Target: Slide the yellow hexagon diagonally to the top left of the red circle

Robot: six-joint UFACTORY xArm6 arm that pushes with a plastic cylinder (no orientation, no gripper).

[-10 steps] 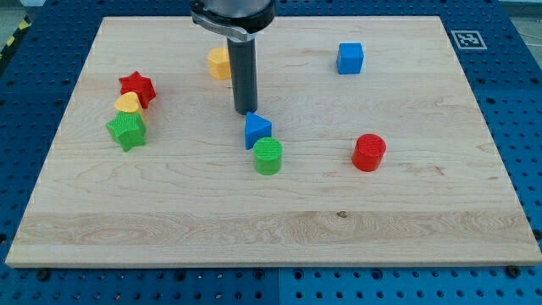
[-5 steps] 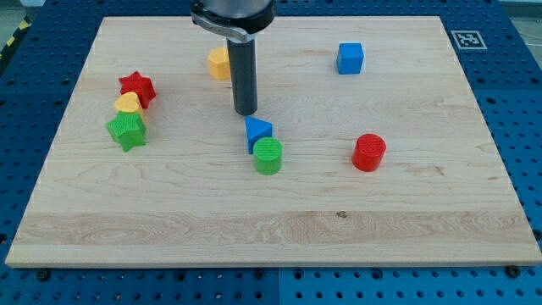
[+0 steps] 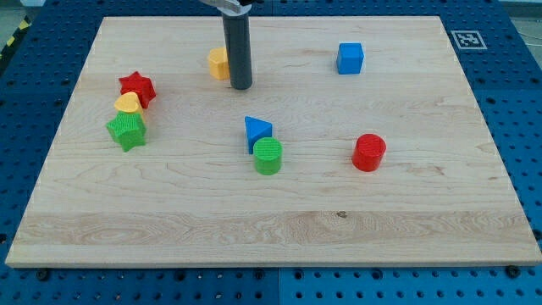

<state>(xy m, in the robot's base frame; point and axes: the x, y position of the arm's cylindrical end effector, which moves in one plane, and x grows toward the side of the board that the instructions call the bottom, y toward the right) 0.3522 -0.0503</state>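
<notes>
The yellow hexagon (image 3: 218, 63) lies near the view's top, left of centre, partly hidden by my rod. My tip (image 3: 241, 86) rests on the board just right of and slightly below the hexagon, close to it or touching. The red circle (image 3: 369, 152) stands far off at the right, below the board's middle line.
A blue triangle (image 3: 257, 130) and a green cylinder (image 3: 268, 157) sit together at the centre. A blue cube (image 3: 350, 58) is at the top right. A red star (image 3: 136, 88), a small yellow block (image 3: 128, 104) and a green star (image 3: 126, 130) cluster at the left.
My tip has moved up the view, away from the blue triangle, and now stands beside the yellow hexagon. The blue triangle has moved slightly down the view; no other block has moved.
</notes>
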